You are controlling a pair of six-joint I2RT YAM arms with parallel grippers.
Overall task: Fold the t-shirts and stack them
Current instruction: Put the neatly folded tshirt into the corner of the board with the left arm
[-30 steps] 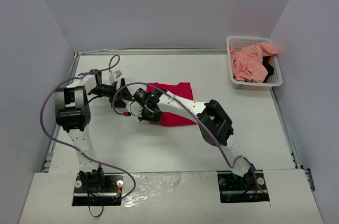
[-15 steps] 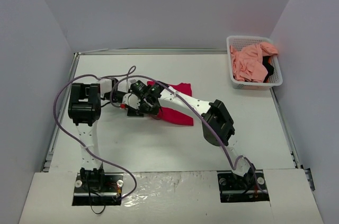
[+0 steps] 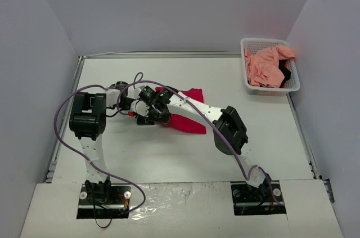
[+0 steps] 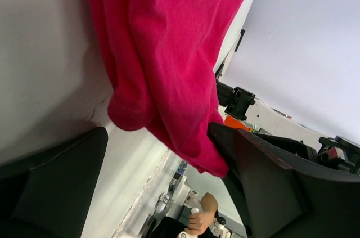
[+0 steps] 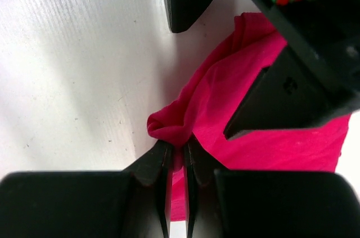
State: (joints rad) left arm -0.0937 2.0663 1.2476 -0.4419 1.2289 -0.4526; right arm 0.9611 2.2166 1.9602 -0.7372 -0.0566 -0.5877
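— Where is the red t-shirt [image 3: 191, 122] lying?
— It is lying on the tabletop [image 3: 169, 153], left of the middle. My right hand [image 5: 177, 148] is pinching its bunched edge. My left hand [image 4: 163, 159] is standing released, the fold lying between its jaws.

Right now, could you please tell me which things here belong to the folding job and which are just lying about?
Job: crimson t-shirt, pinched by the right pincer.
Not part of it: salmon pink t-shirt and black garment, both in the basket; the basket itself; the table.
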